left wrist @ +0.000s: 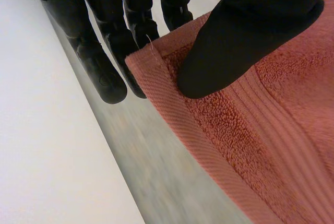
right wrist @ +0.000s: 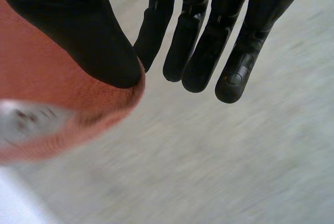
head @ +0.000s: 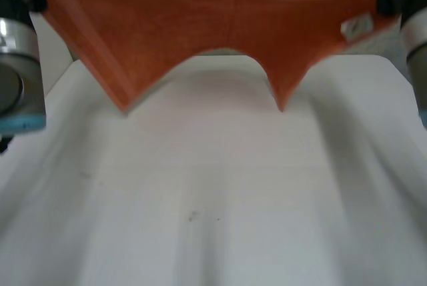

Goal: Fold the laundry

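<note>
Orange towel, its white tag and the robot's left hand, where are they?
orange towel (head: pixel 200 26), head view, middle of the hanging cloth.
white tag (head: pixel 357 27), head view, centre of the tag.
left hand (left wrist: pixel 240 41), left wrist view, thumb pressing the towel's corner.

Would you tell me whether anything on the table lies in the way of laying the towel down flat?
Nothing visible does. The orange towel hangs above the white table, pinched at a corner by the left hand and near its label by the right hand; the tabletop beneath it is bare.
</note>
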You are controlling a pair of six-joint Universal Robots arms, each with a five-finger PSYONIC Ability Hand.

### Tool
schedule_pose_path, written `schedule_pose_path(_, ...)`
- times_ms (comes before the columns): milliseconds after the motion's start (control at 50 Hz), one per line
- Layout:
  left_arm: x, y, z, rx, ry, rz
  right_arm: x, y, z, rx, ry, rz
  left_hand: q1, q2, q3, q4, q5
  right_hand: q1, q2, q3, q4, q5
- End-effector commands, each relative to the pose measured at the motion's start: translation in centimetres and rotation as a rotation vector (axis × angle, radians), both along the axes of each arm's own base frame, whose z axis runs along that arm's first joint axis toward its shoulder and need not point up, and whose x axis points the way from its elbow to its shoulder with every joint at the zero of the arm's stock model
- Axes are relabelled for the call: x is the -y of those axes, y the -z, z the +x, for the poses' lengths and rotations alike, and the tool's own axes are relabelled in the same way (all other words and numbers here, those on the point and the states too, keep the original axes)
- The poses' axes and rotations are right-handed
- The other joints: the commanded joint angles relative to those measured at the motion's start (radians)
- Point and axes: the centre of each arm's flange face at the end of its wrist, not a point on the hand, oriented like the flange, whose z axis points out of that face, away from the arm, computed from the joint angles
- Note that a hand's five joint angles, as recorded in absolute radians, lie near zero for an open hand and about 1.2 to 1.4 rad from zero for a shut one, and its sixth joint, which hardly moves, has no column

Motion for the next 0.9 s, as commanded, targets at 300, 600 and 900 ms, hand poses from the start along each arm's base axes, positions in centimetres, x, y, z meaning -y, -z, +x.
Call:
schedule_pose_path(300, -7.0, 15.8, 2.2, 0.118, 0.035, 0.563, -6.5, 20.6, -2.7, -0.080, -0.208, 0.814, 0.218, 0.178, 0.181, 0.180, 0.196, 0.412, 0.214, 0.211, 0.203, 0.234)
schedule_pose_path(600, -6.2, 15.6, 3.3, 0.100, 0.004, 0.574, -5.0, 21.3, -5.3, 0.197, -0.136, 0.878, 0.218, 0.178, 0.181, 0.180, 0.196, -0.338, -0.536, -0.539, -0.547, -0.517)
schedule_pose_path(900, -6.1, 15.6, 3.3, 0.101, 0.002, 0.574, -5.2, 22.6, -5.8, 0.003, -0.126, 0.857, 0.218, 0.178, 0.181, 0.180, 0.196, -0.374, -0.572, -0.575, -0.583, -0.552)
